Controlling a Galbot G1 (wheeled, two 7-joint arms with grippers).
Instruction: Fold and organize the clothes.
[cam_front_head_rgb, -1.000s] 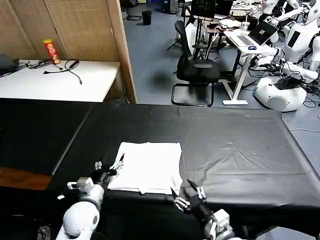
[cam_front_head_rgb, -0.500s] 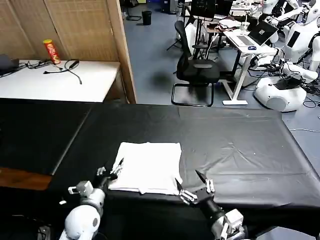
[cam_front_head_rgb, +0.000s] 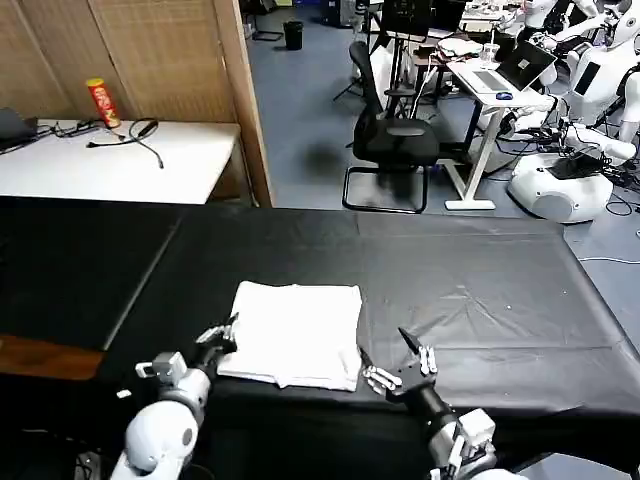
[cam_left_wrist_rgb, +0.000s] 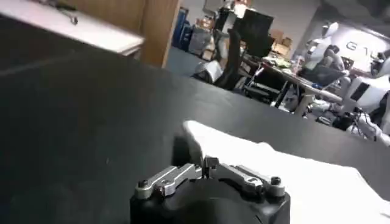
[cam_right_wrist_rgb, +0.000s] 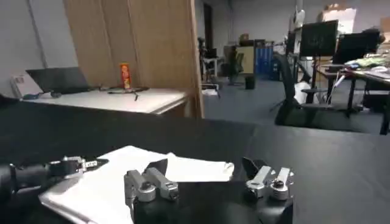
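The clothes are one white T-shirt, folded into a flat rectangle with its plain side up, lying near the front edge of the black tablecloth. My left gripper sits at the shirt's left edge, shut, with the cloth pinched between its fingers. In the left wrist view the shirt stretches beyond the left gripper. My right gripper hovers open just off the shirt's front right corner, apart from the cloth. In the right wrist view the shirt lies ahead of the open right gripper, with the left gripper at its left side.
The black cloth stretches wide to the right and behind the shirt. A bare wooden strip shows at the front left. Behind stand a white table with a red can and cables, a wooden partition and an office chair.
My left gripper's fingers have closed on the shirt's left edge. My right gripper has moved right, away from the shirt's front edge, staying open. The shirt has not moved.
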